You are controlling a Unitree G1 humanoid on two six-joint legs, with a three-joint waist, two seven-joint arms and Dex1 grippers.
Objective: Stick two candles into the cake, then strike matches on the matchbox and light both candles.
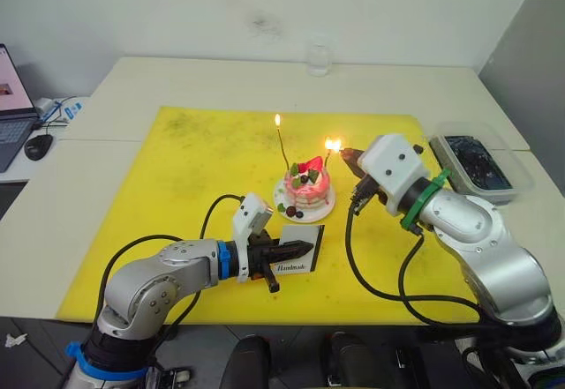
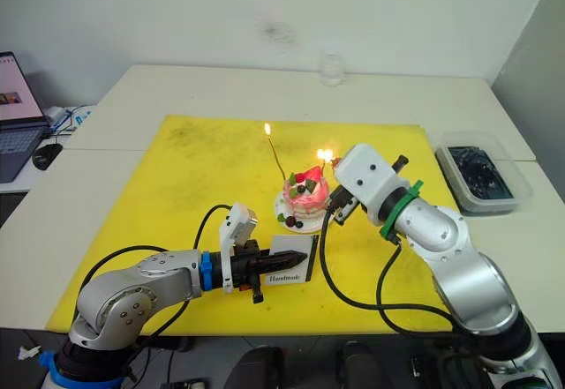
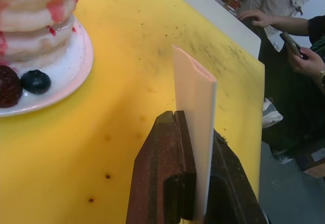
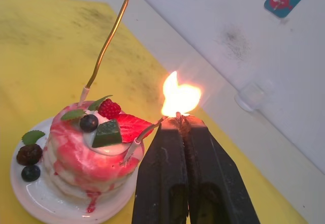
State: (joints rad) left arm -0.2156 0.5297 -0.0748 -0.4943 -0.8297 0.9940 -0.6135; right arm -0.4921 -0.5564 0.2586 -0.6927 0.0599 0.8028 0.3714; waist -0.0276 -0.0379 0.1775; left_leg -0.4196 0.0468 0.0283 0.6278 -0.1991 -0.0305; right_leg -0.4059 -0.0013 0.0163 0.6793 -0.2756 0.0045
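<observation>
Flames top both candles (image 4: 105,43) in the cake (image 1: 307,188) at frame centre; my right gripper (image 4: 179,120) pinches a burning match (image 4: 177,116), left gripper (image 3: 195,132) clamps the matchbox (image 1: 296,260).

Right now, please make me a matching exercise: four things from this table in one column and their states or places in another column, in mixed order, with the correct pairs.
Things
1. flat white rectangular matchbox
2. tall thin gold candle
3. small round pink-layered cake
4. clear plastic container

States or places
A. stands on a white plate
B. off the yellow mat, at the table's right side
C. held upright on edge in the left gripper
D. stuck in the cake, burning at its tip

Pairs: 1-C, 2-D, 3-A, 4-B
</observation>
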